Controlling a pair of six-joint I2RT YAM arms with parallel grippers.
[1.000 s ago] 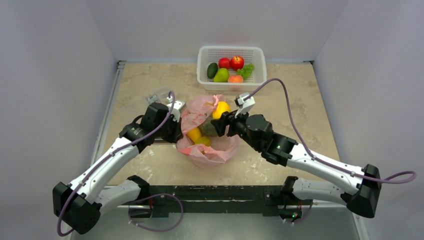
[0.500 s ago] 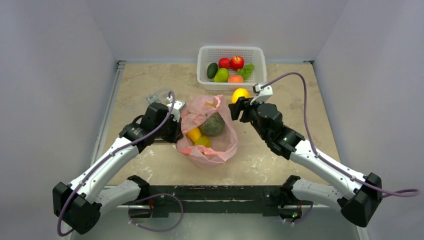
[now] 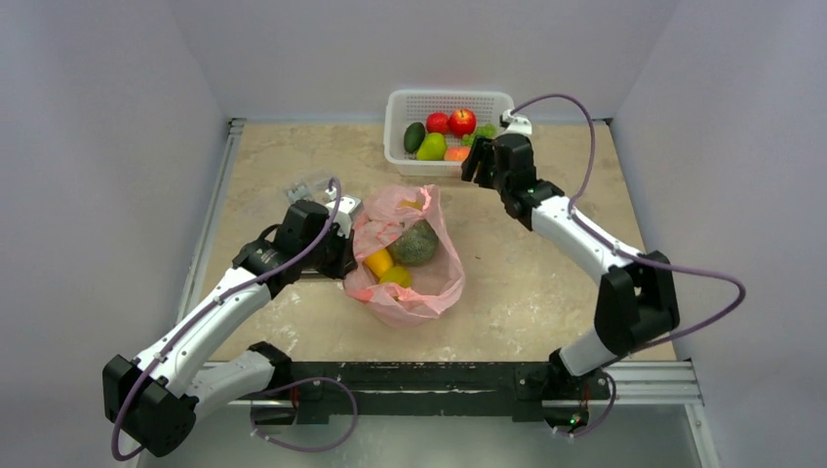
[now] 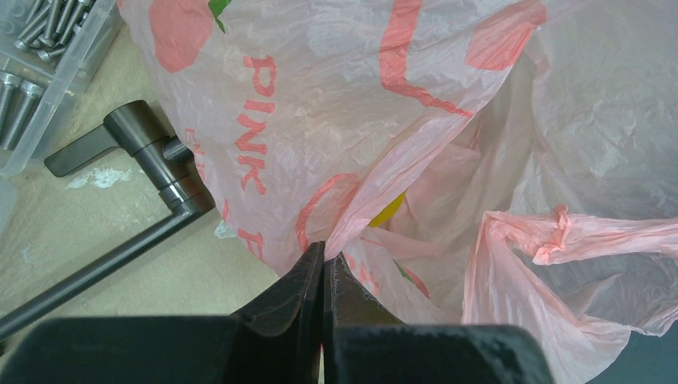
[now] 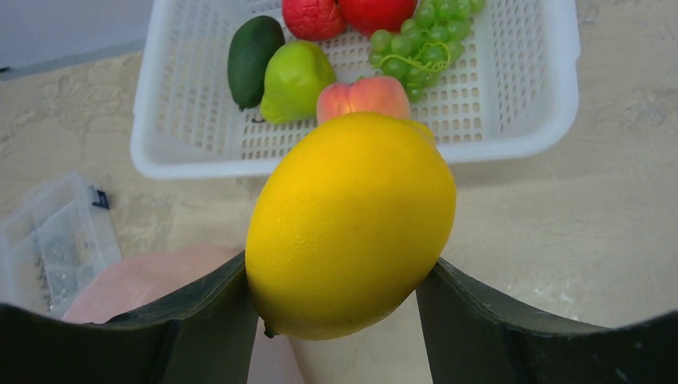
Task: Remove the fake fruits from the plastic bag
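Two holds: left jaws shut on the thin, floppy bag (image 3: 429, 292) at its nine o'clock edge; right jaws clamp a probably light, slick lemon (image 5: 352, 224) midway, twelve o'clock.

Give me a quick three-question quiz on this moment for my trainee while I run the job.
1. True or false: the left gripper is shut on the plastic bag.
2. The right gripper holds: A) a red apple, B) a yellow lemon, C) grapes.
3. Fill in: the dull-green melon lies inside the ____.
Key: 1 true; 2 B; 3 plastic bag.
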